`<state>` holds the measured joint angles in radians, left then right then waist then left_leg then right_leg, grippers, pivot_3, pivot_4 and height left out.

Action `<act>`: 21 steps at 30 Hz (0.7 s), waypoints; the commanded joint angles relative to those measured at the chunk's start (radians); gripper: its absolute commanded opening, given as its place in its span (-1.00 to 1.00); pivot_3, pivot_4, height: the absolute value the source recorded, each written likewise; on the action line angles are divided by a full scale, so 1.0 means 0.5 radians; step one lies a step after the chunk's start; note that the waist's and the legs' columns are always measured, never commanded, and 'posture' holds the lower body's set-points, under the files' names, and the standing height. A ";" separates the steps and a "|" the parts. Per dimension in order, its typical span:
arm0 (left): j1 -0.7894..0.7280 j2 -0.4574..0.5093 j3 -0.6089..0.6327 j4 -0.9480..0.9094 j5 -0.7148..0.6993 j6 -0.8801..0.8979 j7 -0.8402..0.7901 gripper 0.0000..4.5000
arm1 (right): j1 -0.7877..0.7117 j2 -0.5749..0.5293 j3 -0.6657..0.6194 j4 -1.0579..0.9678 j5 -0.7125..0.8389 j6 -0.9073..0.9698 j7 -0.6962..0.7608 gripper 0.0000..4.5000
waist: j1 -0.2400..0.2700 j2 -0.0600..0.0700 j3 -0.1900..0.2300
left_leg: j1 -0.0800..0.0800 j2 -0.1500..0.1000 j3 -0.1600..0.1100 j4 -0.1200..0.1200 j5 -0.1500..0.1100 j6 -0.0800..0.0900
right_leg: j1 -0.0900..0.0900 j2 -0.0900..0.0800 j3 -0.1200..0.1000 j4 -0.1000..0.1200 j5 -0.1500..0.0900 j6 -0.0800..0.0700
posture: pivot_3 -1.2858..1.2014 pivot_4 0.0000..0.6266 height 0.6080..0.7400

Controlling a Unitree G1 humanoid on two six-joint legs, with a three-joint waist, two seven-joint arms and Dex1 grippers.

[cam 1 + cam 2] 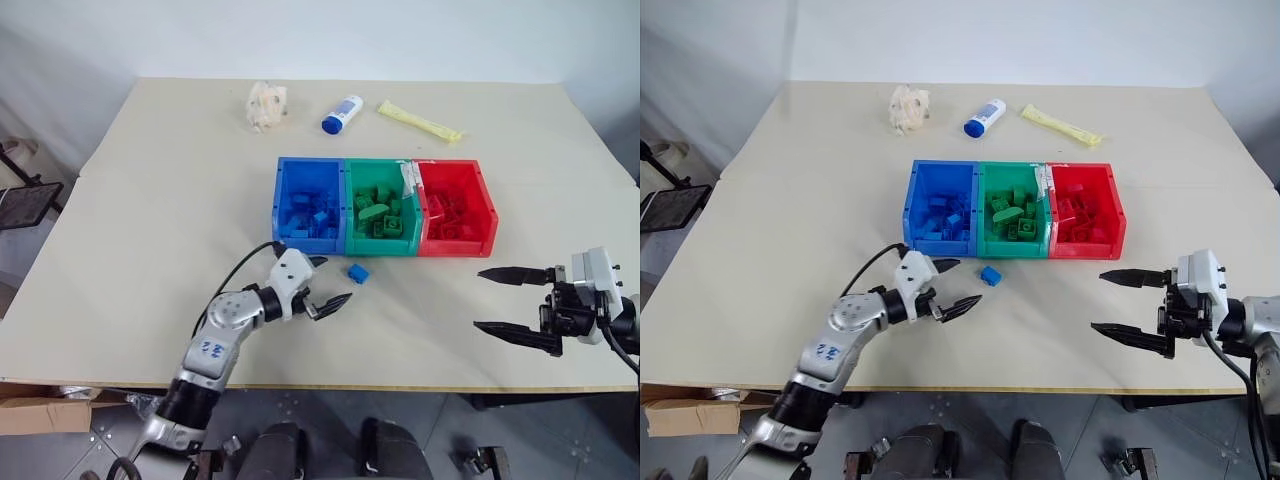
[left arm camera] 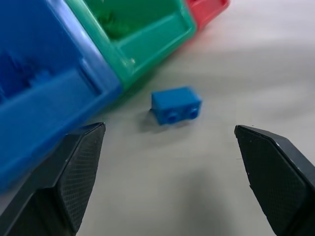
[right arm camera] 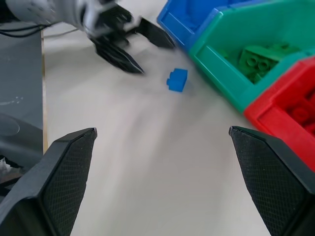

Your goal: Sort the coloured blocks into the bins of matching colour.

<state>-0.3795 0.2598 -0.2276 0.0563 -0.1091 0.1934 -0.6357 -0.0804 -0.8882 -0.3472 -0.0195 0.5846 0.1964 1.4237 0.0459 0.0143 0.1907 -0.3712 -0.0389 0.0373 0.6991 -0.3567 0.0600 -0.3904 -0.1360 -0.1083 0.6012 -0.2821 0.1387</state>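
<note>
No writing was legible anywhere. A blue block (image 1: 358,272) lay on the table (image 1: 150,250) just before the bins (image 1: 385,207); left gripper (image 1: 324,284) near it and right gripper (image 1: 505,301) gaped wide, both empty

robot arms: silver-grey housings, black two-finger grippers
left arm (image 1: 215,345) has blue markings, a looping black cable and a white wrist block; left gripper (image 1: 325,285) fingers pointed, cross-hatched pads (image 2: 81,167); right gripper (image 1: 515,305) black, with white block.

A pale beige worktop (image 1: 150,200) stands before a plain white wall (image 1: 320,35). Grey floor (image 1: 440,420) shows below its near edge, with brown cardboard (image 1: 40,410) at the near left corner.
</note>
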 commanded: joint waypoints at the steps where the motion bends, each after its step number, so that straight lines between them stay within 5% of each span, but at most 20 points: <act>1: -0.057 -0.032 -0.043 0.071 0.034 -0.094 -0.032 0.99 | 0.057 0.012 -0.101 -0.108 0.059 0.002 -0.068 1.00 | 0.006 0.000 0.000 | 0.000 0.000 0.000 -0.001 0.000 0.000 | 0.000 0.000 0.000 -0.001 0.000 0.000 | 0.03 -0.52 1.00; 21: -0.364 -0.226 -0.169 0.475 0.222 -0.123 -0.017 0.99 | 0.227 0.034 -0.169 -0.281 0.144 0.012 -0.252 1.00 | 0.045 0.000 0.000 | 0.001 -0.002 -0.001 0.002 0.001 0.001 | 0.003 -0.001 -0.002 -0.001 0.000 0.000 | 0.03 -0.52 1.00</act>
<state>-0.5573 0.1608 -0.2936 0.2866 -0.0206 0.1337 -0.6536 0.0270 -0.8768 -0.3995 -0.1259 0.6293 0.2024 1.3000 0.0686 0.0144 0.1906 -0.3709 -0.0397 0.0369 0.7001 -0.3563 0.0607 -0.3890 -0.1365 -0.1092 0.6007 -0.2819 0.1389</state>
